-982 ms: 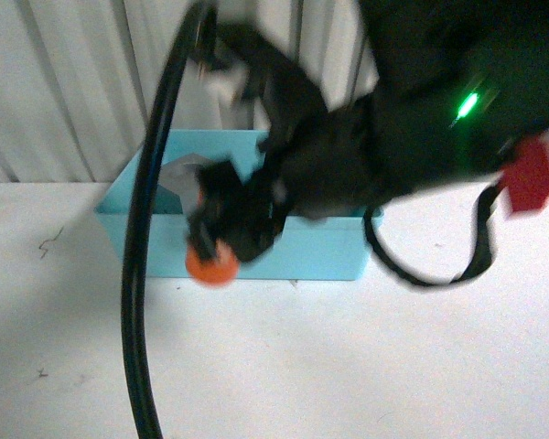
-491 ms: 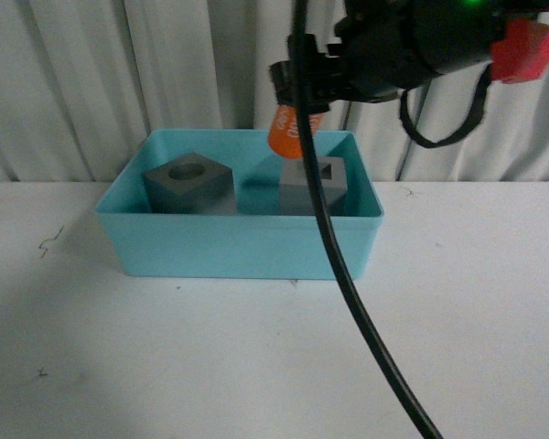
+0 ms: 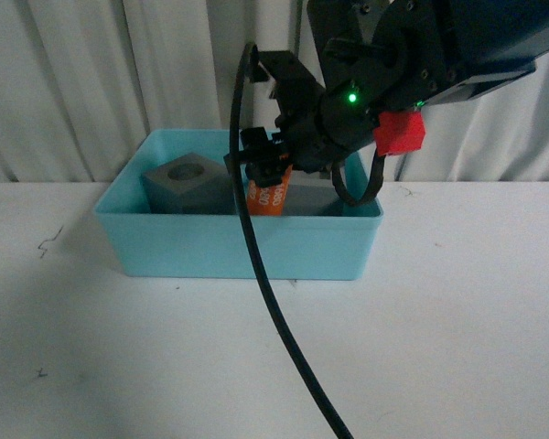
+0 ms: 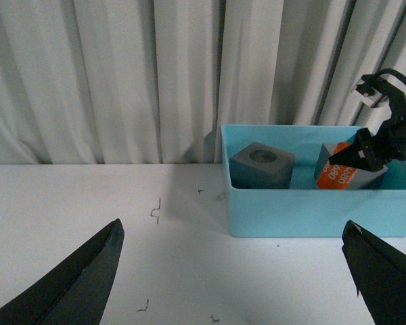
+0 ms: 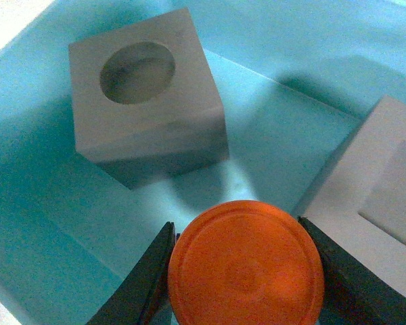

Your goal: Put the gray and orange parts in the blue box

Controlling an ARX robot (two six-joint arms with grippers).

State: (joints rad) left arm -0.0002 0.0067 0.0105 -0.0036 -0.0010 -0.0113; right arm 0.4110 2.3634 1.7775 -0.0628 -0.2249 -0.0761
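The blue box (image 3: 238,247) stands on the white table by the curtain. Inside it on the left sits the gray cube with a round recess (image 3: 188,183) (image 5: 145,98) (image 4: 260,164). The gray cube with a square recess (image 5: 386,196) is on the right, mostly hidden behind my arm in the front view. My right gripper (image 3: 271,187) (image 5: 245,271) is shut on the orange cylinder (image 3: 270,194) (image 5: 245,271) (image 4: 340,175), held low inside the box between the two cubes. My left gripper (image 4: 237,271) is open over bare table, left of the box (image 4: 311,210).
A black cable (image 3: 274,320) hangs from my right arm across the box front and down over the table. Pleated curtains (image 3: 91,82) close off the back. Small scratch marks (image 4: 155,211) dot the white tabletop (image 3: 439,347).
My right gripper swung the orange cylinder from the box's front left, up above its back edge, then down into the box between the cubes.
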